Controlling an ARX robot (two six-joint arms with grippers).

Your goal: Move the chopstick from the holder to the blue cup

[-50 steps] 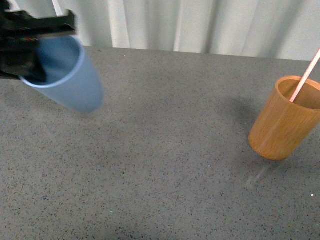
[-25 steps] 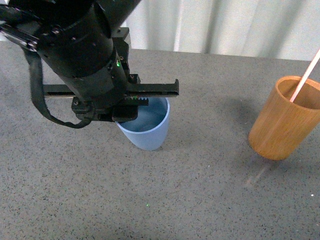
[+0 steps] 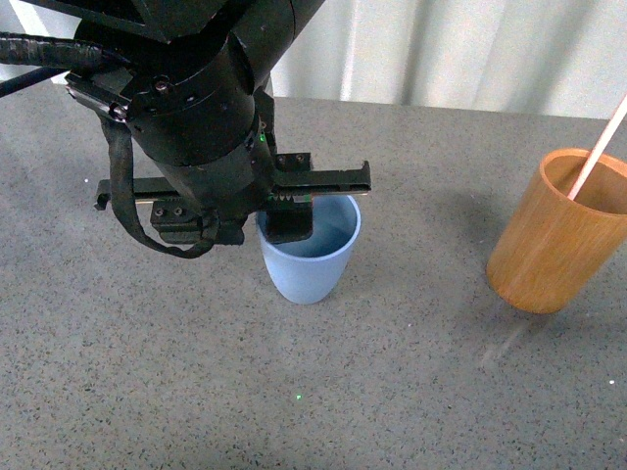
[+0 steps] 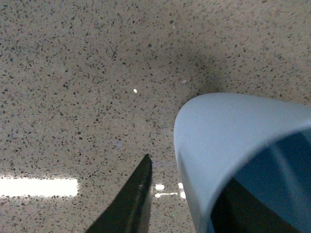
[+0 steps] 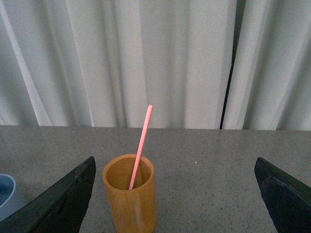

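Chopstick (image 3: 598, 147) stands leaning in the holder (image 3: 549, 245) at the right of the table (image 3: 411, 392), well apart from the blue cup (image 3: 313, 269), which sits upright near the middle. L gripper (image 3: 240, 227) straddles the cup's rim w/ fingers spread: one inside, the other outside & clear of the wall. R gripper (image 5: 175, 162) is wide open, holding nothing, facing the holder

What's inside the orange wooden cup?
A thin pale pink wooden stick stands tilted inside the orange-brown bamboo cylinder and pokes out well above its rim. Nothing else shows inside. The stick's bottom end and the cylinder's floor are hidden behind its wall.
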